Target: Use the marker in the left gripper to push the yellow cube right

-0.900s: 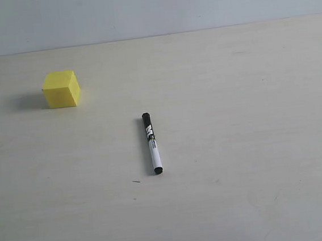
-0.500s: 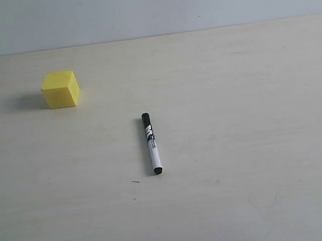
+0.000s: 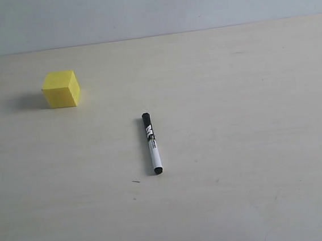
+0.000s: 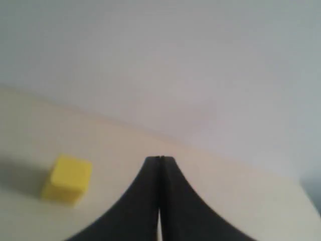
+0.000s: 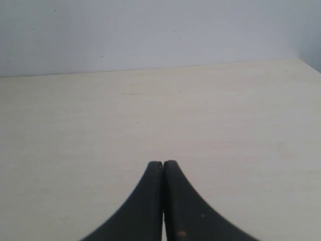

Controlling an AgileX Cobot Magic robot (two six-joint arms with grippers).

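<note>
yellow cube [image 3: 61,89], marker [image 3: 152,143] on table [image 3: 235,119]; left gripper [image 4: 160,158], right gripper [image 5: 163,163] fingers together, empty

The table [image 3: 238,147] is a flat, matte surface with a pale wood grain. A plain grey-white wall [image 3: 150,7] meets its far edge. Two small dark marks lie on the table, lower middle of the exterior view.

The exterior camera is looking down over the table [image 3: 249,89]; 2 wrist cameras are facing low across it, the left sharing the yellow cube [image 3: 61,89].
</note>
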